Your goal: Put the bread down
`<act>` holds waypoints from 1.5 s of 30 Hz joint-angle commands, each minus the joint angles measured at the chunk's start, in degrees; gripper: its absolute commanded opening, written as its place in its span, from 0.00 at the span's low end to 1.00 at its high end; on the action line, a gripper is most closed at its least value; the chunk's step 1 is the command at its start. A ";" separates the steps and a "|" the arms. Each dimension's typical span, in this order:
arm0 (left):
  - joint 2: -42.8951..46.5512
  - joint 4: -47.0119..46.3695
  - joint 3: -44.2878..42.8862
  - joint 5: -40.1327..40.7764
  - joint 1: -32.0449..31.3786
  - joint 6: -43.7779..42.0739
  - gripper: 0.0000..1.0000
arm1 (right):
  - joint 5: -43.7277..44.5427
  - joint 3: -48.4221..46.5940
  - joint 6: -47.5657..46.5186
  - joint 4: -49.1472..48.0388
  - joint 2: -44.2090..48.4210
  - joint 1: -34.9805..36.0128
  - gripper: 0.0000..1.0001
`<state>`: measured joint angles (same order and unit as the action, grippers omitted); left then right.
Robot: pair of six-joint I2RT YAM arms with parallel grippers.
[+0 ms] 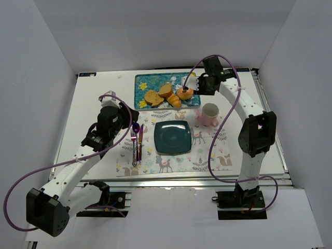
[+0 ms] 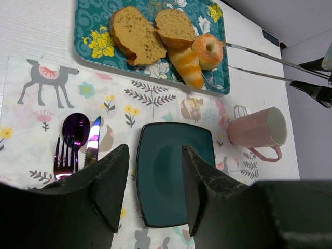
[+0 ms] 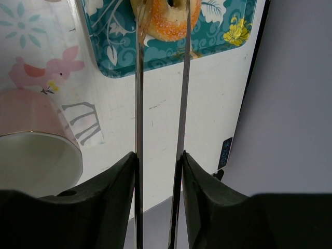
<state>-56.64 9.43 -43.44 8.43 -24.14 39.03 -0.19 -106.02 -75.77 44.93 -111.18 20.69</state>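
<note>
Several breads lie on a teal flowered tray [image 1: 142, 83] at the back: two brown slices [image 1: 153, 97], a croissant [image 1: 174, 100] and a sugared doughnut [image 1: 185, 93]. My right gripper [image 1: 199, 84] is shut on metal tongs [image 3: 138, 104]. The two tong arms run forward from my fingers, and their tips reach the doughnut [image 3: 166, 18] on either side. In the left wrist view the tongs [image 2: 270, 65] come in from the right to the doughnut [image 2: 208, 51]. My left gripper [image 2: 155, 150] hangs open and holds nothing, to the left of the dark teal square plate [image 2: 161, 176].
The plate [image 1: 173, 137] sits on a patterned placemat [image 1: 202, 155]. A pink mug [image 1: 210, 114] stands right of it, close under the right arm. A purple spoon, fork and knife [image 1: 137, 140] lie left of the plate. White walls enclose the table.
</note>
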 commanded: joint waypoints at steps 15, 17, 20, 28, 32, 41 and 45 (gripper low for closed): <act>1.54 -0.11 1.08 0.89 -0.03 0.09 0.55 | 3.09 -0.15 -10.10 1.04 -2.90 0.41 0.46; 1.36 -0.11 1.08 0.80 -0.03 0.09 0.55 | 3.44 -0.24 -10.45 1.39 -2.99 0.58 0.46; 1.36 0.15 0.81 1.06 -0.03 0.00 0.55 | 2.56 -1.03 -10.72 1.74 -2.47 0.67 0.46; 0.83 -0.64 1.08 0.89 -0.03 0.09 0.55 | 1.33 -1.39 -10.54 2.53 -0.62 0.67 0.46; 0.31 -0.64 0.81 0.63 -0.03 -0.18 0.55 | 1.15 -1.04 -10.02 2.71 0.08 0.67 0.46; -0.22 -0.99 0.73 0.54 -0.03 -0.44 0.55 | 0.98 -0.59 -9.58 3.06 0.87 0.76 0.46; -0.31 -1.26 0.90 0.36 -0.03 -0.35 0.55 | 0.89 -0.86 -9.66 3.68 1.05 0.67 0.46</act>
<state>-57.14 8.97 -42.70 8.60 -24.14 38.98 1.13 -106.02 -76.95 46.26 -113.43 20.78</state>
